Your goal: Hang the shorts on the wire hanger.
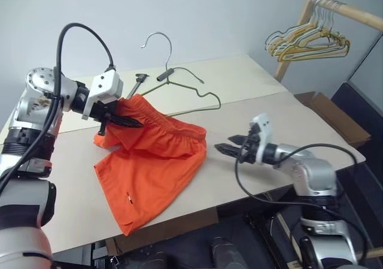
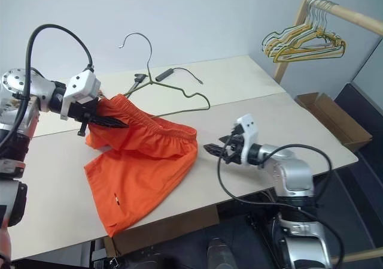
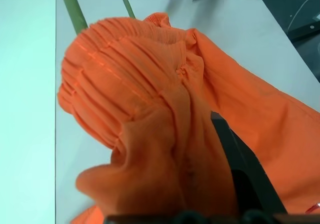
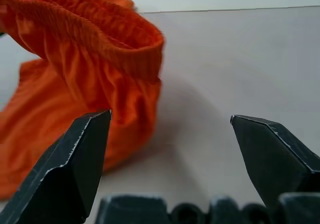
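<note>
The left gripper (image 1: pixel 133 123) is clamped narrow on the gathered waistband of the shorts (image 1: pixel 149 167), at the band's far left corner, and holds that corner lifted off the table (image 1: pixel 251 80). In the left wrist view the pleated orange fabric (image 3: pixel 150 109) bunches over one black finger (image 3: pixel 240 169). The left arm comes in from the robot's left, raised above the table, with the gripper pointing right and somewhat down.

The right gripper (image 1: pixel 230 147) stands wide open and holds nothing. It hovers low over the table just to the right of the shorts, apart from the fabric, its fingers pointing toward the waistband's right end. In the right wrist view its two fingers (image 4: pixel 75 159) are spread far apart, with bare table between them and the waistband (image 4: pixel 100 34) ahead. The right forearm lies nearly level, reaching in from the robot's right.

The shorts drape from the lifted corner down onto the table; both legs lie flat toward the near edge, with a small white tag (image 1: pixel 128 198) on the lower leg.

The hanger (image 1: pixel 179 83) is behind the shorts on the table's far side, its hook (image 1: pixel 157 41) standing up, its wire running just behind the raised waistband; whether they touch I cannot tell.

At the far right a bunch of yellow and grey hangers (image 1: pixel 308 41) hangs on a wooden rail (image 1: pixel 353 14).
</note>
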